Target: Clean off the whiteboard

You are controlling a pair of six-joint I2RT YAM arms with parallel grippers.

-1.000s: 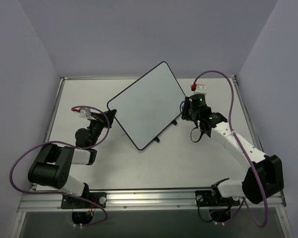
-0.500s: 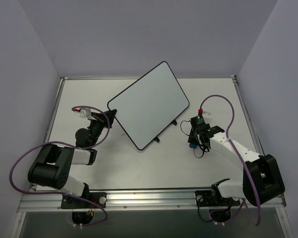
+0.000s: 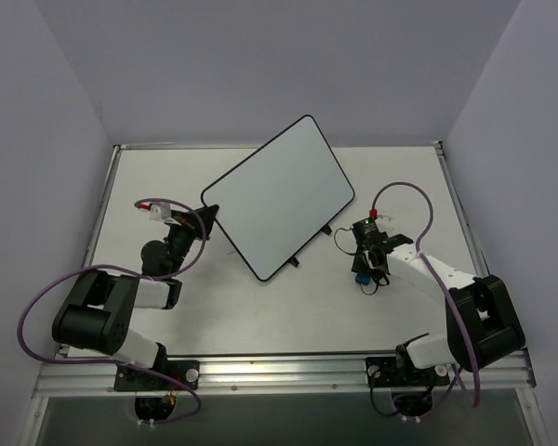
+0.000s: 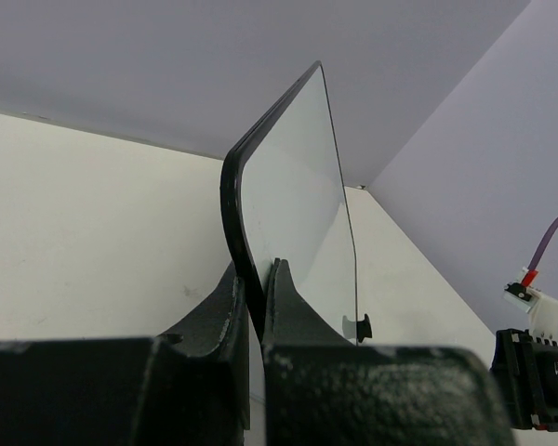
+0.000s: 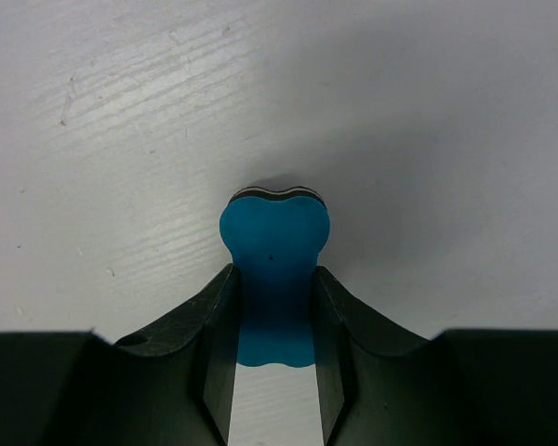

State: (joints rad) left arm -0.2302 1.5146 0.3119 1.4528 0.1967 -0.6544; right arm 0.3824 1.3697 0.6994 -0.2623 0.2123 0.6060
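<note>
left gripper (image 4: 257, 282) tight on whiteboard (image 3: 279, 197) corner — long axis near-left to far-right

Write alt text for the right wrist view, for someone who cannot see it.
The right hand grips a small blue eraser between its two black fingers, the eraser's rounded, black-edged end pointing at the white table. Whether it touches the table cannot be told.

The 6 o'clock corner of the whiteboard (image 4: 298, 204) disappears between the fingers of the left gripper (image 4: 256, 269), and its face is too foreshortened to read. The right gripper (image 5: 274, 274) is cut off at 6 o'clock. From above, the eraser (image 5: 274, 232) is only a tiny blue speck beneath it.
</note>
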